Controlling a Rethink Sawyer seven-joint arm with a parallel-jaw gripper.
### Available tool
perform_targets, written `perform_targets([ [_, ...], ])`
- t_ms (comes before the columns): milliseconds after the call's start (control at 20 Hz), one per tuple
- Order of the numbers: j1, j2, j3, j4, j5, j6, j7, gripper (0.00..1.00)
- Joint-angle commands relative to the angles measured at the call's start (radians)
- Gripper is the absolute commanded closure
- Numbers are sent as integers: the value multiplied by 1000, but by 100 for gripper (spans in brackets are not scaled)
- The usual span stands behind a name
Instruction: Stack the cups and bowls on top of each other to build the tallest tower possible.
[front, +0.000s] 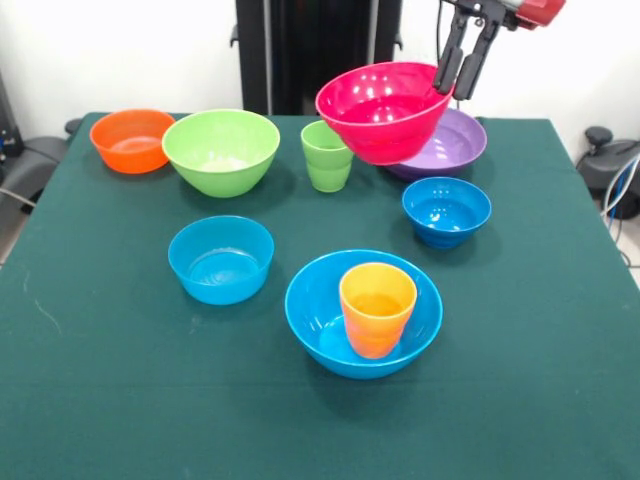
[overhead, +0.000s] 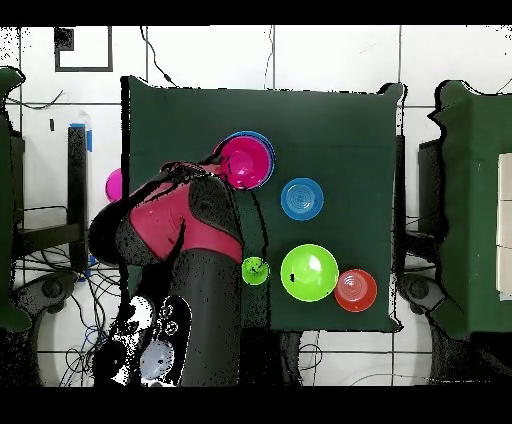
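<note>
The gripper (front: 458, 82) has the pink-red bowl (front: 383, 111) pinched by its rim, one finger inside the wall and one outside, and the bowl hangs tilted in the air toward the near part of the table (front: 100, 400), high over the large blue bowl (front: 455, 148).

How will it handle? By the look of it — thin, glossy, stiff plastic, very light. A rim pinch suits it, but the smooth wall could slip or swing, and a tilted bowl will want levelling before it is set down. The ribbed cups should give better purchase at the lip.

Now the count, from the front view. Bowls, seven: the orange bowl (front: 132, 140) by the far corner, the large lime green bowl (front: 221, 150) right beside it, the purple one, the pink-red one aloft, a small blue bowl (front: 446, 211) toward the purple side, another small blue bowl (front: 221, 259) mid-table, and the large blue bowl (front: 363, 313) nearest the front edge. Cups, two: the light green cup (front: 327, 156) upright between lime and purple, and the orange-yellow cup (front: 377, 309) standing inside the large blue bowl — the only stack so far, and a short one.
</note>
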Motion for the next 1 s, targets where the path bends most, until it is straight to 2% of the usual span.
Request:
perform_targets([
  [50, 66, 140, -54, -82, -131, -83, 97, 100],
  [350, 120, 212, -123, -118, -119, -102, 159, 100],
  [1000, 176, 373, -240, -173, -35, -196, 213, 100],
])
